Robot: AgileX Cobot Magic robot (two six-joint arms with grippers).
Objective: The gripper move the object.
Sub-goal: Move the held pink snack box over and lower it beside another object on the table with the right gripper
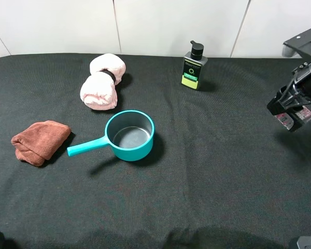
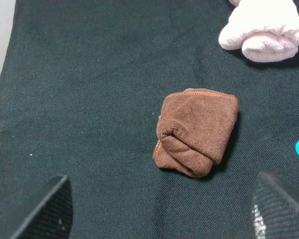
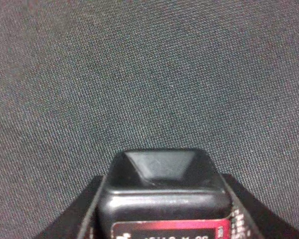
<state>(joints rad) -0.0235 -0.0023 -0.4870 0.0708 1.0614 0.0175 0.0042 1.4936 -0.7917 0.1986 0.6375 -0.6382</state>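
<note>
Right wrist view is giving us the closest look: the black box, its pink-and-white label facing up, is sitting squarely between the dark fingers, which are pressing on both its sides. In the exterior high view we are seeing the right claw closed tight on that box at about three o'clock of the black cloth. The shadow falling toward five o'clock is suggesting to us that the load is hanging clear of the surface. Moving outward, the pump bottle is standing upright at ten o'clock from the claw. The teal pot is sitting well apart at nine o'clock, the pink towel is lying beyond it, and the brown cloth is lying farthest off. The left claw is facing that brown cloth from off to the side with its fingers spread wide and nothing between them. For the carry we are judging that a steady squeeze, a level box and enough height to pass over the pot's rim are mattering most. We are advising a slow descent until the base is touching the cloth before the fingers are letting go.
</note>
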